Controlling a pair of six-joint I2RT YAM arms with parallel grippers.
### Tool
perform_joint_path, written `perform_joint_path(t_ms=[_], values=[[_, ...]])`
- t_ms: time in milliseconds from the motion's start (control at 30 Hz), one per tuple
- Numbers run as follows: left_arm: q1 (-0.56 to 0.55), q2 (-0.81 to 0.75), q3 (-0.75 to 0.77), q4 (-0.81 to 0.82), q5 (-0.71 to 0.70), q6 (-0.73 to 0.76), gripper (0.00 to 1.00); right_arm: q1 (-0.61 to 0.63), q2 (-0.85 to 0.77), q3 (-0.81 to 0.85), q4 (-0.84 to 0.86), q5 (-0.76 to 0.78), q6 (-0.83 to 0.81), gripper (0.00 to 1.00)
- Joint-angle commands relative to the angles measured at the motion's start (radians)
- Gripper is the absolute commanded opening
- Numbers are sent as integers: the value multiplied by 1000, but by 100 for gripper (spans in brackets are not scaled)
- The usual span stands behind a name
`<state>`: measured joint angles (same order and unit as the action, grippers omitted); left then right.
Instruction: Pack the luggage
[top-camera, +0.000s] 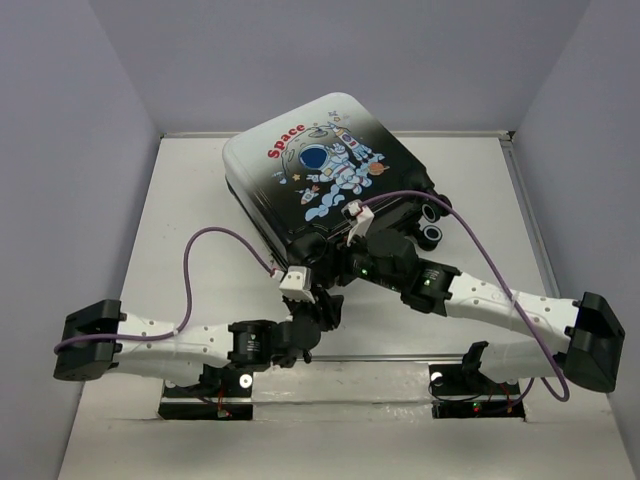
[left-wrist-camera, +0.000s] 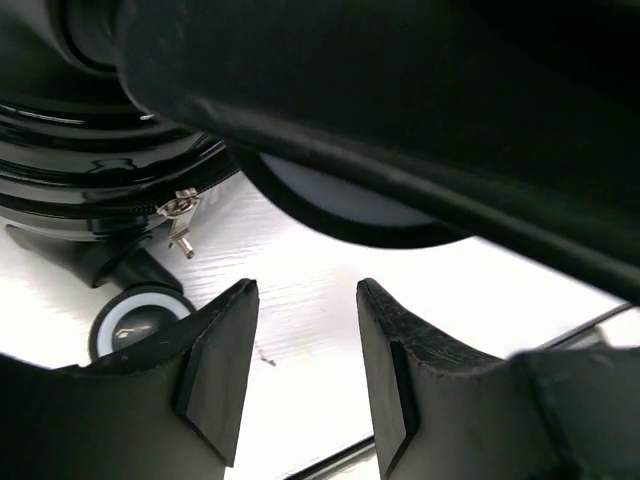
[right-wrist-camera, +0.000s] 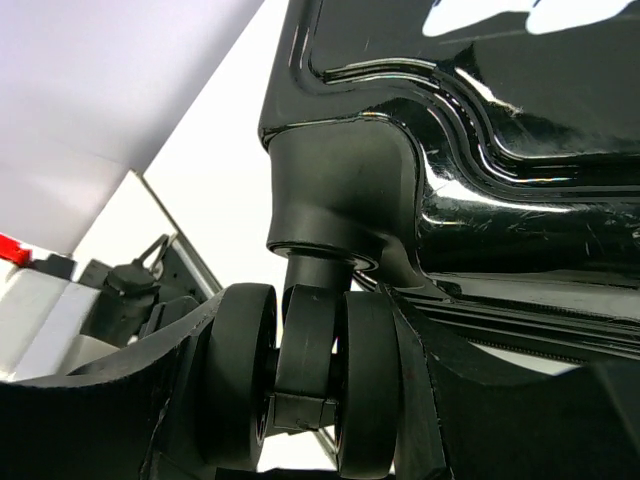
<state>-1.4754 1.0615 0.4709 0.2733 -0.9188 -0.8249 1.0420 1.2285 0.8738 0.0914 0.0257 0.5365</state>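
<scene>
The luggage (top-camera: 330, 160) lies closed on the table, astronaut and red "Space" print facing up, with two black wheels (top-camera: 431, 225) on its right side. In the right wrist view my right gripper (right-wrist-camera: 305, 385) is shut on the twin caster wheel (right-wrist-camera: 305, 370) at a corner of the glossy black shell (right-wrist-camera: 480, 120). My left gripper (left-wrist-camera: 305, 290) stands open over bare table with nothing between its fingers. It is just short of the shell (left-wrist-camera: 90, 170), a silver zipper pull (left-wrist-camera: 180, 215) and another wheel (left-wrist-camera: 135, 320). From above, both grippers (top-camera: 325, 305) (top-camera: 338, 268) sit at the suitcase's near edge.
White walls (top-camera: 120, 70) enclose the table (top-camera: 200, 200) on three sides. A purple cable (top-camera: 480, 250) loops over the right arm and another (top-camera: 195, 250) over the left. A blurred dark shape (left-wrist-camera: 400, 100) fills the top of the left wrist view.
</scene>
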Motion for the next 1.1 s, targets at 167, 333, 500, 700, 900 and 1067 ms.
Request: perform_joint_path(t_ms=[167,333,500,700,900,1067], values=[[-8,-144,-75,230,-112,12,57,-10,-17,85,104,-193,77,7],[-8,-136,-100,213,-112,-32,59,-10,-53,84,67,-132,105,7],[-8,-55,-80,185,-117,-49,63,-10,-54,91,68,-109,128,7],[-2,11,-32,73,-198,-151,68,-10,-31,131,70,-105,122,7],[56,43,2,62,-218,-122,68,-10,-34,117,93,-141,118,7],[93,95,24,109,-196,-89,68,-10,-34,111,108,-162,114,7]])
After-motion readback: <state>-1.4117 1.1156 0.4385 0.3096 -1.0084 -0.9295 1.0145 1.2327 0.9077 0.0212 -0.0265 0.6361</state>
